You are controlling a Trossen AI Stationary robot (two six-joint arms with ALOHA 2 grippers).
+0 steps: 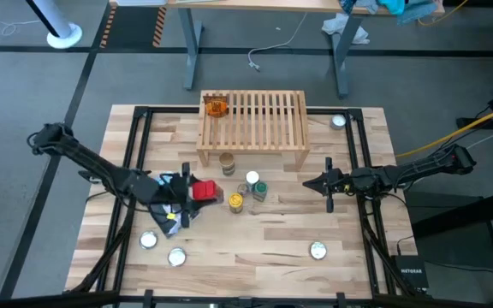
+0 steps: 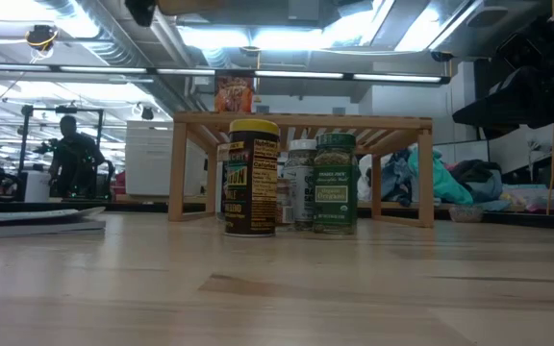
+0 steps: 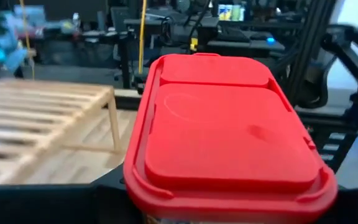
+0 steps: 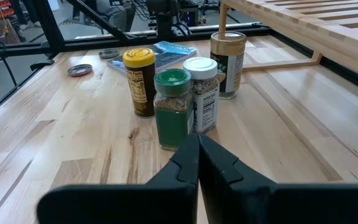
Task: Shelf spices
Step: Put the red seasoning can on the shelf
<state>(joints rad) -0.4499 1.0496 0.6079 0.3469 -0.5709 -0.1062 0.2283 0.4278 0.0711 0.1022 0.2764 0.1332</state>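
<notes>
1. Left gripper (image 1: 197, 192) was clamped on the red tin (image 1: 204, 190), jaws partway closed around its body. From the left wrist view the tin's red lid (image 3: 229, 134) filled almost everything, so the grip sat below the lid, on the sides.
2. That tin looked like rigid plastic or metal with a hinged flip top. My guess: light, stiff, a bit slick on the walls. I'd have kept the hold on the body, since squeezing the lid might pop it.
3. Just off to the side of the held tin stood the loose cluster: yellow-lid jar (image 1: 235, 201), green-lid jar (image 1: 260, 191), white-lid jar (image 1: 252, 178) and, closer to the rack, the tan-lid jar (image 1: 227, 162). These looked like glass or hard plastic, upright, nearly touching, so tippy if bumped. Best taken around the middle, below the cap.
4. Beyond those sat the shelf (image 1: 253, 120), with an orange packet (image 1: 216, 107) already on its far corner. That one seemed soft and floppy.
5. Well apart across the table, the right gripper (image 1: 329, 185) hung closed and empty, pointed at the jar cluster.
</notes>
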